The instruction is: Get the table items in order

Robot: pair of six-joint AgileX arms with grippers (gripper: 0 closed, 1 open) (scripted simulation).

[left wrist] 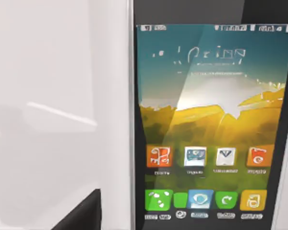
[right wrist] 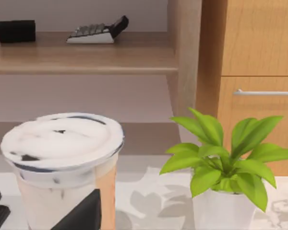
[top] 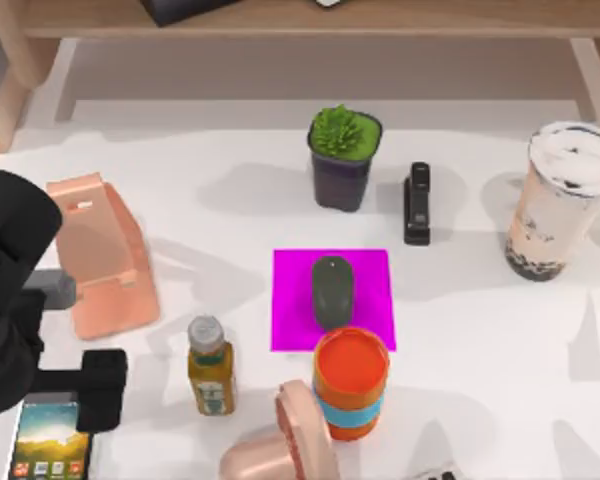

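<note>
Now left gripper [top: 65,400] over smartphone [top: 50,448], jaw state unclear, mouse [top: 332,291] on magenta mat [top: 365,275]

The left arm [top: 5,290] is a bulky, rounded black shell with a matte finish (no markings or cables show on it). A short grey cylindrical stub juts from its side, and its claw [top: 85,392] ends in blocky black fingers [top: 102,388].

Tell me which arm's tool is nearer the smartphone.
Left. The left tool sits right above the smartphone at the table's front left corner. The right arm looks at the milk-tea cup, which stands at the table's far right.
</note>
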